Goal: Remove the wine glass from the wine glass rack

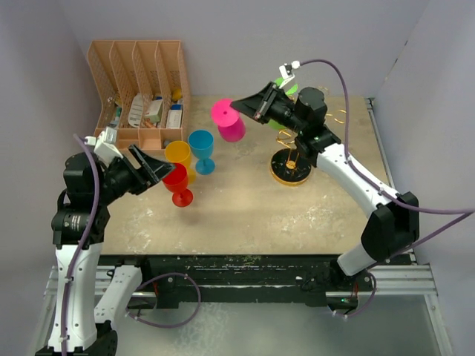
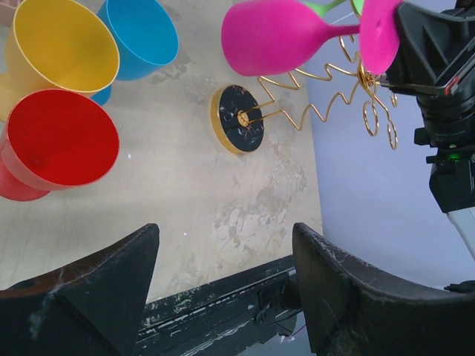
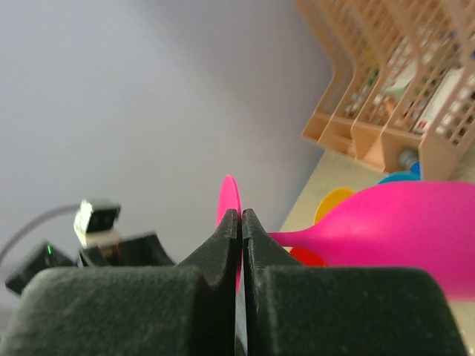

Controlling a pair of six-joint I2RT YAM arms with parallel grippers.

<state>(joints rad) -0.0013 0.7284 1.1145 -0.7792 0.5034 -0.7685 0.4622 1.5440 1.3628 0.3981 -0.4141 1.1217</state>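
One wine glass (image 3: 401,230) — in right gripper (image 3: 241,219)

Top view looks steeply down over the whole beige worktop (image 1: 245,211); both close wrist views share the pink plastic wine glass (image 2: 274,33).

Back-left corner of counter (image 1: 245,215): slotted organizer (image 1: 137,89). Just in front of it: three standing glasses (image 1: 201,148) in a tight cluster, left tool (image 1: 159,169) close on their left. Right of centre: wine glass rack (image 1: 292,167). Up-left of rack, off the counter: wine glass (image 1: 228,121) upside down, foot pinched in right tool (image 1: 241,105), bowl below.
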